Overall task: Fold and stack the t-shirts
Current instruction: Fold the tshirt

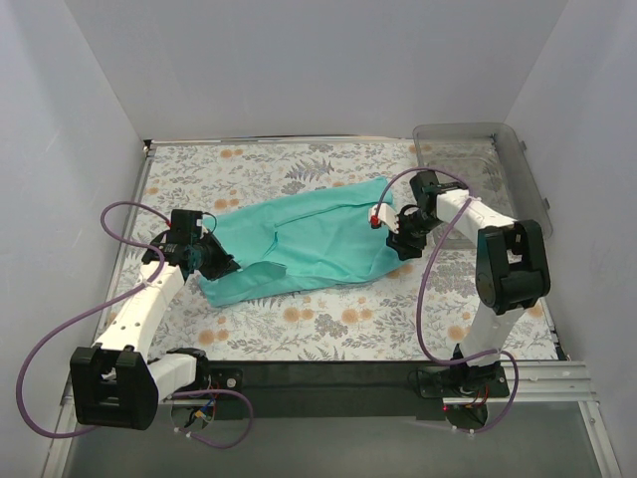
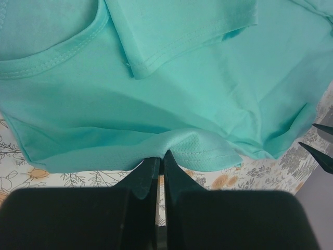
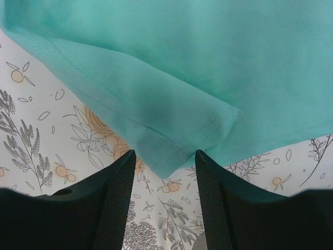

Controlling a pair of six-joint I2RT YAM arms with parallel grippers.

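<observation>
The teal t-shirt (image 1: 309, 239) lies partly folded and crumpled across the middle of the floral table, collar end to the left. In the left wrist view its neckline and a sleeve hem lie on top of the t-shirt (image 2: 171, 88). My left gripper (image 1: 214, 261) is at the shirt's left edge, and its tips (image 2: 160, 156) are shut on the shirt's hem, which puckers toward them. My right gripper (image 1: 398, 231) is at the shirt's right end. It is open (image 3: 165, 159), low over the table, with a folded corner of the t-shirt (image 3: 177, 99) lying between its fingertips, untouched.
A clear plastic bin (image 1: 478, 159) stands at the back right corner, just behind the right arm. White walls close in the table on the left, back and right. The floral tablecloth (image 1: 328, 329) shows in front of the shirt.
</observation>
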